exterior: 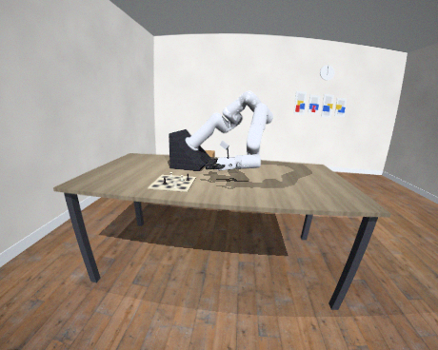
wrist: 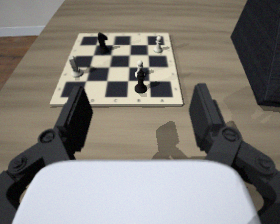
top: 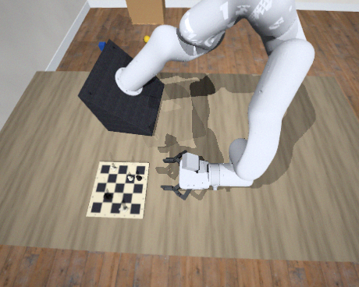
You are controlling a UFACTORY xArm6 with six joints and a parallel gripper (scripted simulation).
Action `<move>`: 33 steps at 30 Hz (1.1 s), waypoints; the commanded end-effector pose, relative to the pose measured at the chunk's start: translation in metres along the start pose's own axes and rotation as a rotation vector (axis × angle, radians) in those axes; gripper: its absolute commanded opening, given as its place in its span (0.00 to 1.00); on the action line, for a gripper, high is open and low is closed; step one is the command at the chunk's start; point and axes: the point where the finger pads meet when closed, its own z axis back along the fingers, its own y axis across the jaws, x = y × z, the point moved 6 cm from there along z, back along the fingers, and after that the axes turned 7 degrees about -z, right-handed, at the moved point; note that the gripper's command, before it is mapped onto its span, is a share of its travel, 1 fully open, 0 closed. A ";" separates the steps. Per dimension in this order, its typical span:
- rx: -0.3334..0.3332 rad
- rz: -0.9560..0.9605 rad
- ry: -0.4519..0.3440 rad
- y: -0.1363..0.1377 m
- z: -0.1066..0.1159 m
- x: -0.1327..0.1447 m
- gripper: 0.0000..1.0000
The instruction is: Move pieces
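Observation:
A small chessboard lies on the wooden table, left of my gripper. In the wrist view it carries a black knight at the far left, a white pawn at the far right, a white piece on the left side, and a white pawn just behind a black piece near the front right. My gripper is open and empty. It lies low and level over the table, pointing at the board, a short way off its lettered edge.
A black box bearing the arm's base stands behind the board, to the gripper's right in the wrist view. A cardboard box stands on the floor beyond the table.

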 end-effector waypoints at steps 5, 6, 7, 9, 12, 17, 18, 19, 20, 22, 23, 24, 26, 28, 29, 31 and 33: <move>-0.001 -0.002 -0.002 -0.003 0.005 -0.036 1.00; -0.001 -0.002 -0.002 -0.003 0.006 -0.041 1.00; -0.001 -0.002 -0.002 -0.004 0.006 -0.045 1.00; -0.001 -0.002 -0.002 -0.004 0.007 -0.049 1.00; -0.001 -0.002 -0.002 -0.004 0.007 -0.051 1.00; 0.027 -0.035 -0.004 -0.007 0.005 -0.050 1.00; 0.027 -0.035 -0.004 -0.007 0.005 -0.050 1.00; 0.051 -0.062 -0.005 -0.010 0.003 -0.050 1.00; 0.086 -0.099 -0.006 -0.014 0.000 -0.050 1.00; 0.183 -0.210 -0.010 -0.026 -0.009 -0.053 1.00; 0.249 -0.284 -0.013 -0.033 -0.015 -0.054 1.00; 0.287 -0.327 -0.016 -0.040 -0.021 -0.056 1.00; 0.369 -0.422 -0.020 -0.050 -0.030 -0.058 1.00; 0.455 -0.522 -0.026 -0.060 -0.040 -0.062 1.00; 0.500 -0.568 -0.025 -0.062 -0.041 -0.063 1.00; 0.586 -0.667 -0.030 -0.072 -0.052 -0.067 1.00; 0.670 -0.765 -0.036 -0.082 -0.063 -0.071 1.00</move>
